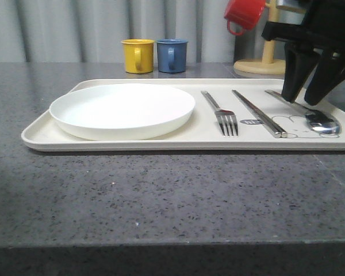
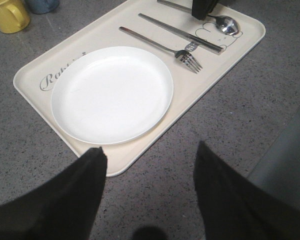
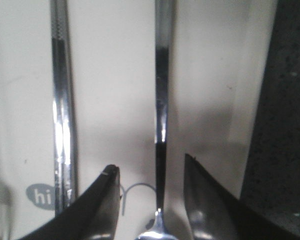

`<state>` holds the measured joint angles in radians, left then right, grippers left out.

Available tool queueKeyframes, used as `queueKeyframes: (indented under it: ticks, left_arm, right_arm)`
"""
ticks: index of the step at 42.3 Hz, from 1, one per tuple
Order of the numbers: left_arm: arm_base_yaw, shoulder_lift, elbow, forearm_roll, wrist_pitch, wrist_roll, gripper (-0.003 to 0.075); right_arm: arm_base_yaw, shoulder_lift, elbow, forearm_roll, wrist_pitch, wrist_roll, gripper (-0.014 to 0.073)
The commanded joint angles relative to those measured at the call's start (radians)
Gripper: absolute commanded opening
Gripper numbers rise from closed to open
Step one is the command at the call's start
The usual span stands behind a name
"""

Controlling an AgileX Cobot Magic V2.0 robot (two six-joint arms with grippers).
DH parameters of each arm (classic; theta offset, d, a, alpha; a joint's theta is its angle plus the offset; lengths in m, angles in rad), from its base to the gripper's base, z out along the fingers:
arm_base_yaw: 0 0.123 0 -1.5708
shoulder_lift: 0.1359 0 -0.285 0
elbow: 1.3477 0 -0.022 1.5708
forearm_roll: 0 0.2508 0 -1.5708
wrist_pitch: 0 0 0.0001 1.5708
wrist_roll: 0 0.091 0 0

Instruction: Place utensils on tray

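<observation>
The cream tray (image 1: 40, 135) lies on the grey table. On it sit the round white plate (image 1: 122, 109), the fork (image 1: 221, 113), the pair of chopsticks (image 1: 257, 113) and the spoon (image 1: 310, 115), side by side. My right gripper (image 1: 300, 99) stands open just over the spoon's handle (image 3: 161, 100); the handle runs between the two fingers with a gap on each side, and the chopsticks (image 3: 61, 110) lie beside them. My left gripper (image 2: 151, 150) is open and empty, above bare table off the tray's near corner (image 2: 125, 160), close to the plate (image 2: 111, 94).
A yellow mug (image 1: 138, 56) and a blue mug (image 1: 171, 55) stand behind the tray. A red mug (image 1: 243, 14) hangs on a wooden stand (image 1: 264, 60) at the back right. Bare grey table stretches in front of the tray.
</observation>
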<state>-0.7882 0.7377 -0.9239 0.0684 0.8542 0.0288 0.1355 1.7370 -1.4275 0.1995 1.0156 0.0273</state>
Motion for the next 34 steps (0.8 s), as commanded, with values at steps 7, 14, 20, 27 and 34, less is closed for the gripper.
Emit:
queueKeyframes:
  ticks: [7, 14, 20, 27, 34]
  left_arm:
    - [-0.009, -0.003, -0.027, -0.001, -0.072, -0.01, 0.0386]
    - [-0.009, -0.003, -0.027, -0.001, -0.072, -0.01, 0.0386]
    - [-0.009, -0.003, -0.027, -0.001, -0.072, -0.01, 0.0386]
    - [-0.009, -0.003, -0.027, -0.001, -0.072, -0.01, 0.0386]
    - [-0.009, -0.003, -0.027, -0.001, -0.072, -0.01, 0.0386]
  right_arm:
    - [0.078, -0.262, 0.01, -0.001, -0.005, -0.18, 0.0351]
    - [0.141, -0.45, 0.11, -0.014, -0.009, -0.207, 0.0351]
    - [0.158, -0.626, 0.228, -0.028, -0.008, -0.224, 0.0351]
    - [0.158, -0.847, 0.359, -0.055, -0.006, -0.224, 0.0351]
    - [0.158, -1.047, 0.461, -0.055, 0.001, -0.224, 0.0351]
